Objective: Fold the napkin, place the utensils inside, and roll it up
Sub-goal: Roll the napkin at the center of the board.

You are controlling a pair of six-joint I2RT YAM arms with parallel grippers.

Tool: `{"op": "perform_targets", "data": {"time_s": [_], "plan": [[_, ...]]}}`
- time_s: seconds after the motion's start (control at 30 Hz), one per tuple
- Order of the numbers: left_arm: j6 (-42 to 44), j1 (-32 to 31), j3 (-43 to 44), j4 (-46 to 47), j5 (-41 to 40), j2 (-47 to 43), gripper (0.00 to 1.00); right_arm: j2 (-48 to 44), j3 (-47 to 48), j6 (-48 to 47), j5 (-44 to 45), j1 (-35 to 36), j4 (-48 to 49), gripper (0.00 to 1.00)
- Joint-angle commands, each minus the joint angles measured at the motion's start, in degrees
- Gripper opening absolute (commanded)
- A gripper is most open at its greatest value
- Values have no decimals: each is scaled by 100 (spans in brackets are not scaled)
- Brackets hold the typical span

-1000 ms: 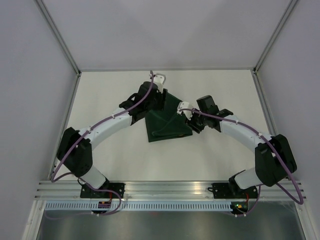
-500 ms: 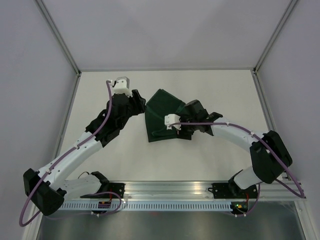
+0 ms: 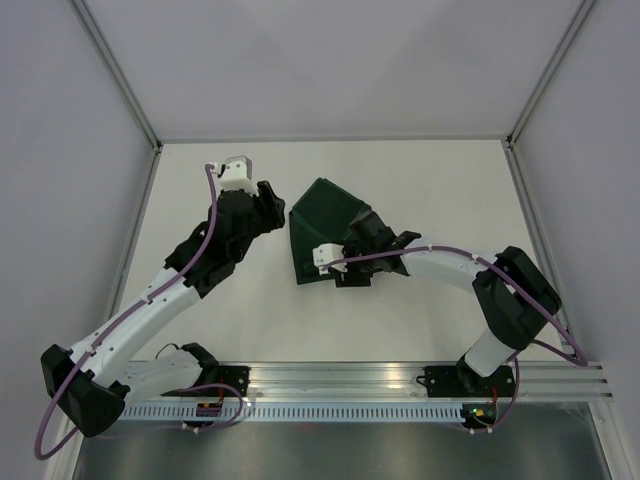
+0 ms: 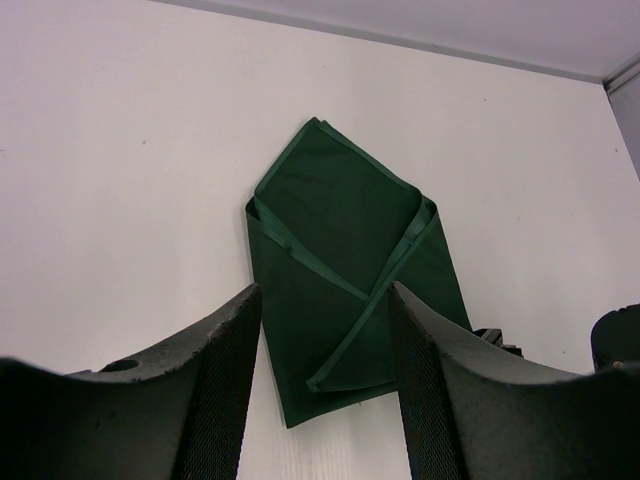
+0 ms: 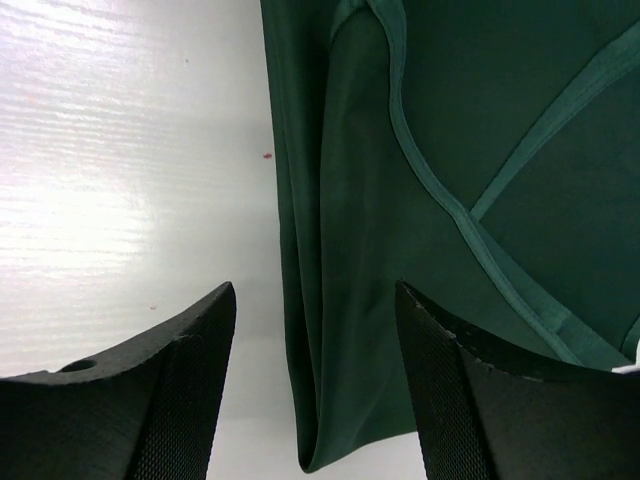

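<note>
I am noting the folded dark green cloth napkin (image 3: 322,215) lying centrally on the white desk (image 3: 440,180). The left hand (image 4: 322,290) is hovering wide at its 9 o'clock, and the right hand (image 5: 312,290) is gaping wide over its 5 o'clock edge.

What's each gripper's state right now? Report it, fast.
Left gripper: open, holding nothing.
Right gripper: open, empty, over the napkin edge.
</note>
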Motion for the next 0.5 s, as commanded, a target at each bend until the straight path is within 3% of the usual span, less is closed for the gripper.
{"op": "perform_targets", "data": {"time_s": [0.0, 0.47], "plan": [[-95, -8, 38, 8, -96, -121, 59, 119, 131, -89, -38, 152, 322, 70], [-86, -17, 21, -71, 36, -77, 59, 672, 210, -107, 314, 249, 639, 67]]}}
